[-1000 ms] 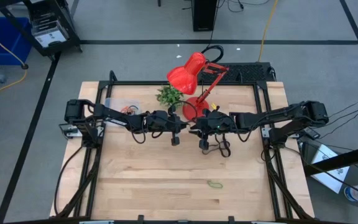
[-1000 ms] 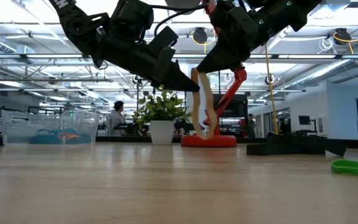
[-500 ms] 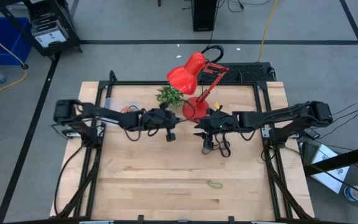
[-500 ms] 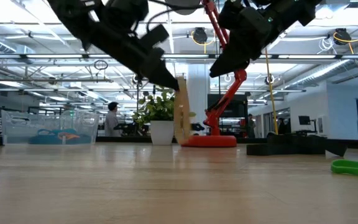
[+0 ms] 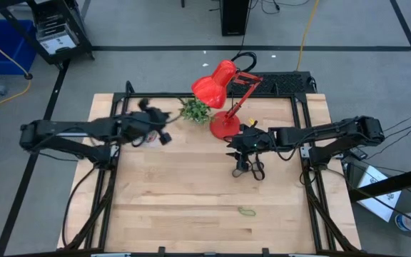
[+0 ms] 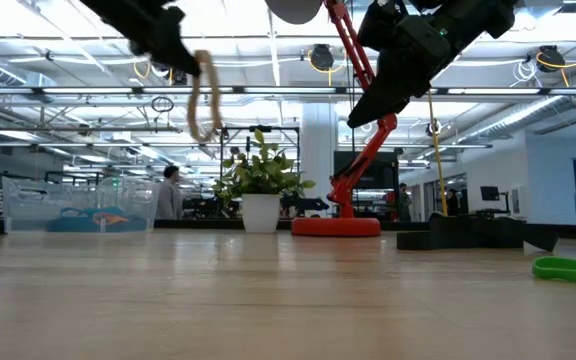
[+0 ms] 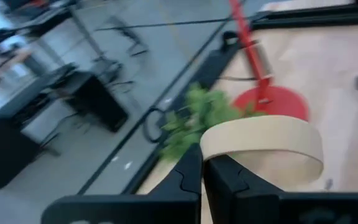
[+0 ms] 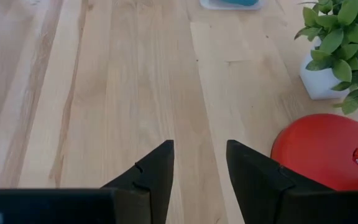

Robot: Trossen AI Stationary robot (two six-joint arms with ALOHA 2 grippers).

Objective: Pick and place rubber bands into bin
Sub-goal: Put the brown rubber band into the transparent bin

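A tan rubber band hangs as a long loop from my left gripper, which is shut on it high above the table's left half, near the bin. The clear bin stands at the far left and holds a blue and an orange band. My left gripper shows blurred in the high view. My right gripper stands open in the air near the table's middle, holding nothing. A green rubber band lies flat near the front edge, and black rubber bands lie below my right gripper. My left gripper pinches the tan band between its two shut fingers at one end of the loop. The rest of the band stands out beyond the fingertips as an open loop. In the low view the band hangs slack below the fingers, lifted clear of the table.
A small potted plant and a red desk lamp with a round base stand at the far middle, between the two arms. Bare wood lies ahead of my right gripper.
The tan band hung at the table's middle with both grippers at its top. My left gripper has carried it up and toward the table's left edge, tipping closer to level, and the band swings below it. My right gripper has stayed near the middle without the band.
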